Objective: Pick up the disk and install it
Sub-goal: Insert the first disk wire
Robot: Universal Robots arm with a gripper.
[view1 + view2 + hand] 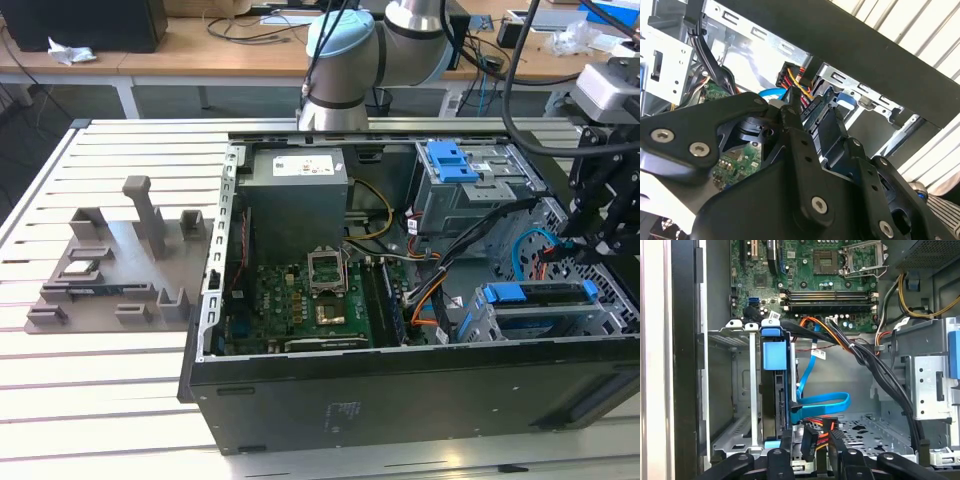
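Note:
The disk (545, 318) lies in the metal drive cage (470, 322) at the case's front corner, on the exterior view's right, with its blue bracket (538, 294) along the upper edge. In the first wrist view the disk (771, 405) stands edge-on in the cage slot, and the bracket's blue tab (775, 355) points toward the motherboard. My gripper (592, 240) hangs just above the cage's cable end. Its black links (812, 460) sit beside the blue data cable (822, 401) and the power plug (816, 436). In the second wrist view the gripper (790, 112) covers that spot.
The open case (330, 400) holds a motherboard (300, 300), a grey power-supply box (297, 205), a second drive cage with a blue latch (450, 160) and a black cable bundle (880, 375). A grey fixture (120, 260) sits on the slatted table at the exterior view's left.

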